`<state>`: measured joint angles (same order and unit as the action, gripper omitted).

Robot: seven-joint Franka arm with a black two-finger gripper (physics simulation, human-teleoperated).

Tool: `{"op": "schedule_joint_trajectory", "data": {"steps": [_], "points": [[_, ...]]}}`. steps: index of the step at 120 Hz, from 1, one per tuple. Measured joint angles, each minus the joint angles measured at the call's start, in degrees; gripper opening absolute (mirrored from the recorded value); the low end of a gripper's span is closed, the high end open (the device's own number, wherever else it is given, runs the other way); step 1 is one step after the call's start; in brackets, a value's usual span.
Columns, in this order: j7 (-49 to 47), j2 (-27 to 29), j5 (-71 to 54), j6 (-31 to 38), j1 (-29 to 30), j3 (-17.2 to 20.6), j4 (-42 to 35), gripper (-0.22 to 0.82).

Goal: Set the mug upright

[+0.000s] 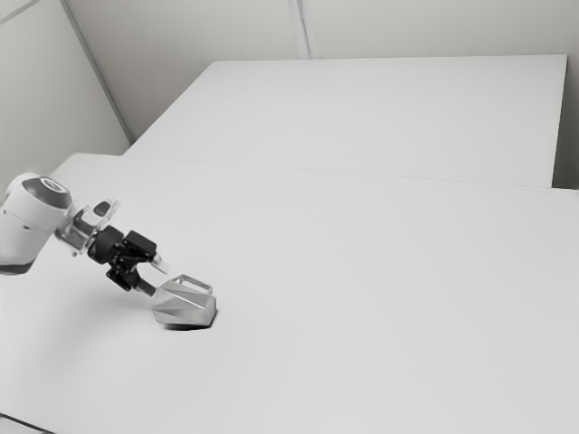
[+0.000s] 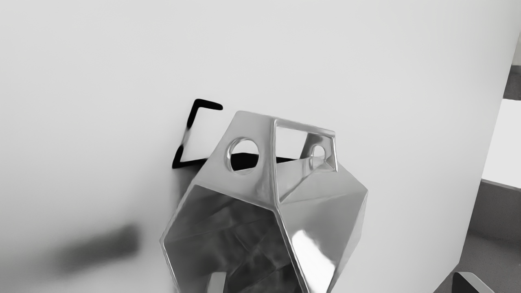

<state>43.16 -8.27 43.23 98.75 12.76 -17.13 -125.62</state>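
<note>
The silvery faceted mug (image 1: pixel 185 306) lies on its side on the table, its handle uppermost. Just off its end toward the arm is the black gripper (image 1: pixel 156 278), tilted down at it with the fingers apart. In the wrist view the mug (image 2: pixel 321 211) turns its dark open mouth to the hand. The gripper (image 2: pixel 342 281) is open there: one fingertip overlaps the mouth, the other stands well outside the mug's wall. Whether the first fingertip is inside the mouth or only in front of it, I cannot tell.
The white table (image 1: pixel 362 298) extends around the mug, with a second white surface (image 1: pixel 380 117) behind it. A dark cable (image 1: pixel 27 423) crosses the near left corner of the exterior view. Beyond the table's edge in the wrist view is a grey area (image 2: pixel 492 228).
</note>
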Motion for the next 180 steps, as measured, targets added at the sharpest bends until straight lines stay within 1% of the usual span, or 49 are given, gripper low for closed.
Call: {"op": "schedule_joint_trajectory", "data": {"steps": [44,48,64,70,77,86,96,116,124,132,144,154,180], "points": [[5.75,-1.74,8.23,-2.72,0.14,-0.02,-4.10,0.60],[6.12,-1.76,8.49,-3.02,0.14,-0.05,-4.10,0.54],[7.48,-1.70,9.04,-3.70,0.15,-0.09,-4.05,0.18],[7.91,-1.66,9.14,-3.87,0.15,-0.10,-4.02,0.09],[8.37,-1.60,9.21,-4.05,0.15,-0.10,-3.94,0.01],[8.90,-1.31,9.24,-4.21,0.14,-0.10,-3.75,-0.06],[9.42,-0.75,9.24,-4.25,0.14,-0.10,-3.63,-0.11],[10.15,1.11,9.14,-4.06,0.06,-0.03,-3.60,-0.14],[10.16,2.97,8.65,-3.48,-0.08,0.31,-3.53,-0.15],[9.62,4.69,7.07,-1.81,0.11,2.25,-3.06,-0.15],[7.24,7.08,1.01,1.54,0.28,6.78,-0.37,-0.15],[4.43,7.99,-5.81,4.78,-0.35,10.00,1.49,-0.15],[-4.32,9.52,-22.79,12.89,-3.03,16.68,3.65,-0.16]]}}
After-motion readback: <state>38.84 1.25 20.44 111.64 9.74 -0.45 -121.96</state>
